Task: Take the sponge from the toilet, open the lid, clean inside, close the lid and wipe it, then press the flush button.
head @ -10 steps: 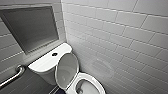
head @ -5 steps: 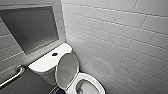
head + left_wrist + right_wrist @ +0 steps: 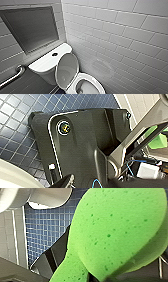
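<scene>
The right claw (image 3: 96, 277) pinches the sponge (image 3: 117, 230) — bright green, squeezed narrow at the grip — over the blue floor tiles (image 3: 47, 230). In the head view the toilet (image 3: 96, 82) sits at 6 o'clock, lid (image 3: 66, 69) raised, flush button (image 3: 54, 54) at 10 o'clock from the bowl. Left claw's state: open and empty.

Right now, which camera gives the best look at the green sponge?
The right wrist view: the sponge looms large and close there, its pores and rounded edge plain. The left wrist view catches a small green patch of it behind the robot's jointed bar.
</scene>
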You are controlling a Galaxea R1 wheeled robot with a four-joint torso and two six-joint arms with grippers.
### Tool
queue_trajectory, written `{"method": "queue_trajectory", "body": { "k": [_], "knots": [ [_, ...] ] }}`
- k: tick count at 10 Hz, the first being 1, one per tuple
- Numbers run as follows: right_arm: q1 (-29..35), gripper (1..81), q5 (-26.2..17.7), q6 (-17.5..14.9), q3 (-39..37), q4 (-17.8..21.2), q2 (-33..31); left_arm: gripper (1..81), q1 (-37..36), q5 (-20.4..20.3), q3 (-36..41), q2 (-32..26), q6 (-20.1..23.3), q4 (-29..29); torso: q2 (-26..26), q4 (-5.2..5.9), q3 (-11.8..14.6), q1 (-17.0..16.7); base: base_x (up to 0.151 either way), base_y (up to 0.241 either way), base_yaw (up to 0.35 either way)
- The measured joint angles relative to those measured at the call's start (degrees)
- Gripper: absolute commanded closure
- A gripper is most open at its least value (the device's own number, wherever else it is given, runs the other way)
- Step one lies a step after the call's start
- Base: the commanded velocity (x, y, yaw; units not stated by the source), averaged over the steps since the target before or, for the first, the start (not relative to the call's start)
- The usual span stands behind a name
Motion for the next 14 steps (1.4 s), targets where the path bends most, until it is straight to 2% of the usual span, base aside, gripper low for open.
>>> {"method": "queue_trajectory", "body": {
  "k": [1,2,3,4,5,6,7,8,10,11,12,13,14],
  "knots": [
    [0.00,81.1,-0.05,0.02,0.00,0.00,0.09,1.0,0.00,-0.55,-1.40,0.99,1.18,-0.99,0.00,0.00,0.02,0.00,0.000,0.000,0.000],
    [0.00,81.1,-0.02,0.00,0.00,0.00,0.07,1.0,0.26,1.00,-1.60,1.71,3.39,-3.17,0.00,0.00,0.02,0.00,0.000,0.000,0.000],
    [0.00,81.1,-0.02,0.02,0.00,0.00,0.02,1.0,0.63,4.30,-1.35,1.89,8.05,-7.05,0.00,0.00,0.02,0.00,0.000,0.000,0.000],
    [0.00,81.1,-0.02,0.02,0.00,0.00,0.00,1.0,0.94,8.25,-0.22,1.76,14.96,-12.57,0.00,0.00,0.02,0.00,0.000,0.000,0.000],
    [0.05,81.1,-0.02,0.04,0.15,0.00,-0.13,1.0,1.02,11.84,2.28,1.68,24.69,-20.36,0.00,0.00,0.02,0.00,0.000,0.000,0.000],
    [0.40,81.1,-0.11,0.04,0.85,0.00,-0.74,1.0,1.02,13.48,5.38,1.76,37.53,-29.62,0.00,0.00,0.02,0.00,0.000,0.000,0.000],
    [1.15,81.1,-0.10,0.04,2.21,0.00,-1.68,1.0,0.91,15.80,7.97,1.76,52.42,-40.05,0.00,0.00,0.02,0.00,0.000,0.000,0.000],
    [2.06,81.1,-0.07,0.02,4.08,0.00,-2.78,1.0,0.89,16.04,9.46,1.73,65.40,-50.08,0.00,0.00,0.02,0.00,0.000,0.000,0.000],
    [3.63,81.1,-0.13,0.02,10.07,0.00,-6.38,1.0,0.91,18.86,13.25,1.73,86.65,-72.70,-0.02,0.00,0.02,0.00,0.000,0.000,0.000],
    [4.57,81.1,-0.32,0.04,12.74,-0.02,-8.58,1.0,0.85,18.64,15.32,1.76,94.65,-81.92,0.00,0.00,0.02,0.00,0.000,0.000,0.000],
    [5.89,81.1,-0.62,0.06,14.59,-0.02,-11.01,1.0,0.67,18.18,16.84,2.06,100.12,-88.33,0.00,0.00,0.02,0.00,0.000,0.000,0.000],
    [7.85,81.1,-0.73,0.20,15.82,-0.02,-13.35,1.0,0.41,17.83,17.69,2.74,102.96,-92.04,0.00,0.00,0.02,0.00,0.000,0.000,0.000],
    [9.56,81.1,-0.74,0.28,16.35,-0.02,-14.36,1.0,0.09,17.92,18.21,3.80,104.03,-92.94,0.00,0.00,0.02,0.00,0.000,0.000,0.000]
  ]
}}
